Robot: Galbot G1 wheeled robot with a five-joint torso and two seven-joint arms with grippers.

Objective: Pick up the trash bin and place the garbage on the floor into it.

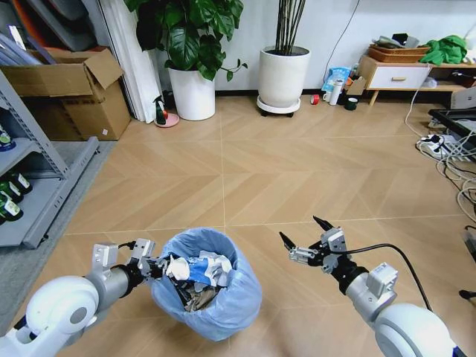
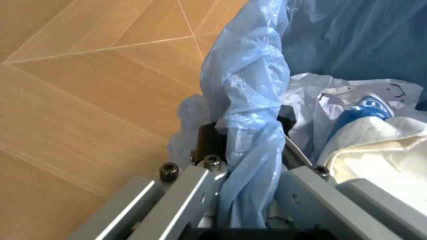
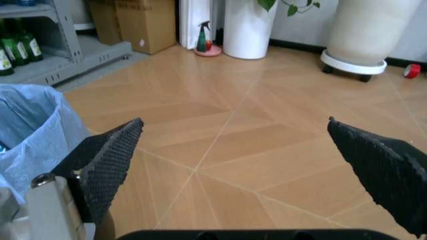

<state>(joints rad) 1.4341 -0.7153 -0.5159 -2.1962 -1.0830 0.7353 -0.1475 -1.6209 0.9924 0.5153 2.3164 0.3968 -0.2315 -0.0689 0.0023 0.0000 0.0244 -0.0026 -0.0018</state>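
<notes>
Trash bin [image 1: 212, 297] rim clamped in left tool [image 1: 158, 268], right tool [image 1: 306, 239] spread nearby

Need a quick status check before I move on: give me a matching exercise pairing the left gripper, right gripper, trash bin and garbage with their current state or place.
Column one:
1. left gripper
2. right gripper
3. trash bin
4. garbage

Column two:
A. lying inside the blue bag
B. open, holding nothing, above bare floor
C. shut on the bag-covered rim
D. lined with a light-blue bag, held at its rim by one gripper

Pairs: 1-C, 2-B, 3-D, 4-A
</notes>
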